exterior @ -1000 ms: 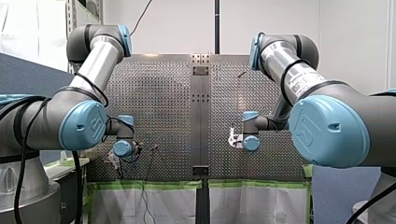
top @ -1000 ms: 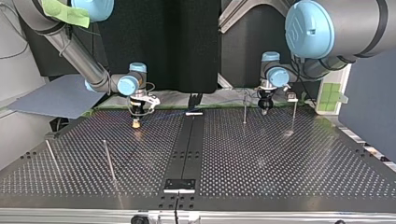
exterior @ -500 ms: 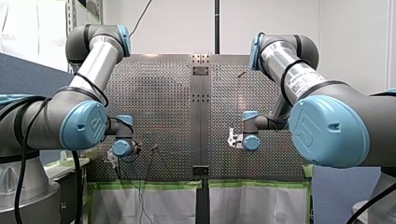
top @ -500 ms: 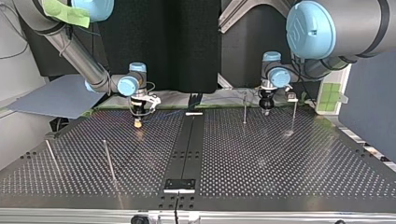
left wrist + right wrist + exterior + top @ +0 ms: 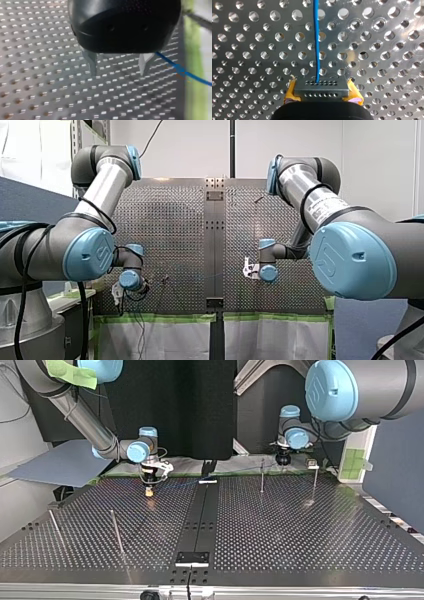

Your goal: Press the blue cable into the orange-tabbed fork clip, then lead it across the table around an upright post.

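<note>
The thin blue cable (image 5: 316, 40) runs straight ahead out of my right gripper (image 5: 320, 86), whose yellow pads are shut on it. In the top view this gripper (image 5: 147, 491) hangs low over the table at the left, and the cable (image 5: 235, 470) stretches from it toward the upright post (image 5: 262, 475). My left gripper (image 5: 118, 67) hovers over the perforated plate with its metal fingers (image 5: 92, 62) open and nothing between them. The cable (image 5: 170, 62) passes beside it, through an orange-tinged blur (image 5: 182, 72). In the top view my left gripper (image 5: 283, 459) is raised near the table's far edge.
A second post (image 5: 315, 482) stands at the top view's right, with a small pale block (image 5: 312, 465) on top of it. Two more posts (image 5: 116, 531) (image 5: 55, 527) lean at the left. A black centre strip (image 5: 200, 520) divides the plate. Green tape (image 5: 160, 318) lines the table edge.
My left gripper has lifted back toward the table's far edge in the top view. My right gripper has held its place and its grip.
</note>
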Robot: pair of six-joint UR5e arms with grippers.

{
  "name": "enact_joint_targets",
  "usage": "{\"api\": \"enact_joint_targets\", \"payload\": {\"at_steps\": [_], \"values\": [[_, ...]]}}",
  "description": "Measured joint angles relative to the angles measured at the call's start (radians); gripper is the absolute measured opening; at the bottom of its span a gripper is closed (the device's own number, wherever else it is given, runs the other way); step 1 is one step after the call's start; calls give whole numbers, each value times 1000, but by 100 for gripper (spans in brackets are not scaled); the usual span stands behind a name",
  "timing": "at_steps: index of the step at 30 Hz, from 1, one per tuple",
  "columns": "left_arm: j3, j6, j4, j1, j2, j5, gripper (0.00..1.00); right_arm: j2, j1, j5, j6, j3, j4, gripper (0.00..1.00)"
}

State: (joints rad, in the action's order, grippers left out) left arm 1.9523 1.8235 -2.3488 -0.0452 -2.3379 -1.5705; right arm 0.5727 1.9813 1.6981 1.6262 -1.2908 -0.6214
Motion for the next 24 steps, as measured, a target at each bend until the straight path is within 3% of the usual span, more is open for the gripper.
{"api": "enact_joint_targets", "payload": {"at_steps": [9,15,24], "values": [[80,-68,-82,-3,50,30,87,-1,0,-4,1,0,0,0],[131,-37,-119,13,99,21,87,-1,0,-4,2,0,0,0],[209,19,-55,38,180,75,87,-1,1,-5,2,0,1,0]]}}
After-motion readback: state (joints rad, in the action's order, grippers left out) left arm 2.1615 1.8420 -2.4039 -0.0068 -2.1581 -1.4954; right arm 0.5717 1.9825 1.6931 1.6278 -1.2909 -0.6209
